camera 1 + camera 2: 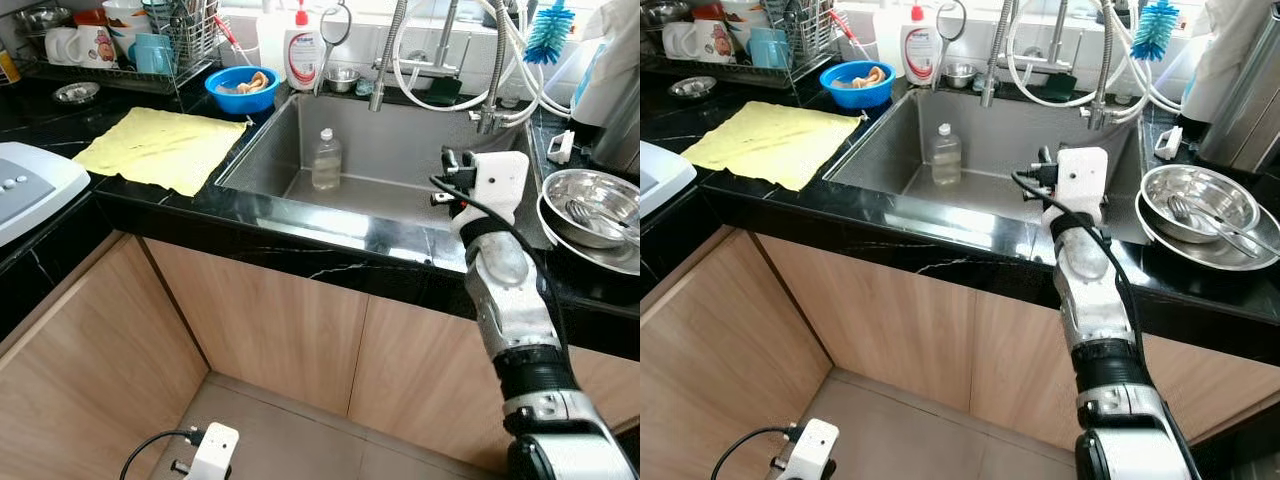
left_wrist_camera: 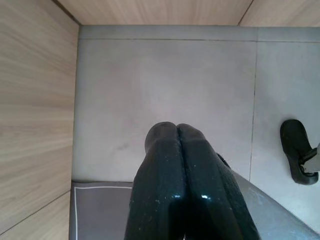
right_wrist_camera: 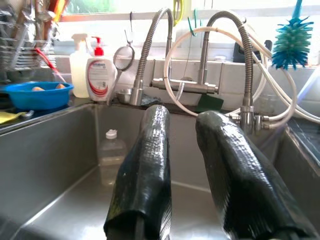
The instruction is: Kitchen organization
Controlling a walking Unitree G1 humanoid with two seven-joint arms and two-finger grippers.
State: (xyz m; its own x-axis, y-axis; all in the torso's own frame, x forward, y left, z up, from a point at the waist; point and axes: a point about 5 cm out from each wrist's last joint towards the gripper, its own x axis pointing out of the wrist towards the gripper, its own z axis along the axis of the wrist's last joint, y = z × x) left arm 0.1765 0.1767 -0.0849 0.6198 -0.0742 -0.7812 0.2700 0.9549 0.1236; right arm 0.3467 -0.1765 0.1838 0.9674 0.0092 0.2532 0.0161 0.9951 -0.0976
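Observation:
A clear plastic bottle [image 1: 326, 160] with a white cap stands upright in the steel sink [image 1: 400, 140], toward its left back. My right arm's white wrist [image 1: 492, 188] reaches over the sink's right front corner. In the right wrist view, the right gripper [image 3: 182, 120] is open and holds nothing. It points level across the sink, with the bottle [image 3: 111, 150] well ahead and off to one side. My left arm hangs low by the cabinet, its wrist [image 1: 212, 450] well above the floor. The left gripper [image 2: 175, 131] is shut on nothing and points down at the grey floor.
A yellow cloth [image 1: 160, 148] lies on the black counter left of the sink, near a blue bowl [image 1: 243, 88], soap bottle [image 1: 303, 50] and dish rack [image 1: 130, 40]. Steel bowls with a spoon [image 1: 592, 210] sit right. Faucet hoses [image 1: 440, 60] hang behind. A black shoe [image 2: 297, 157] rests on the floor.

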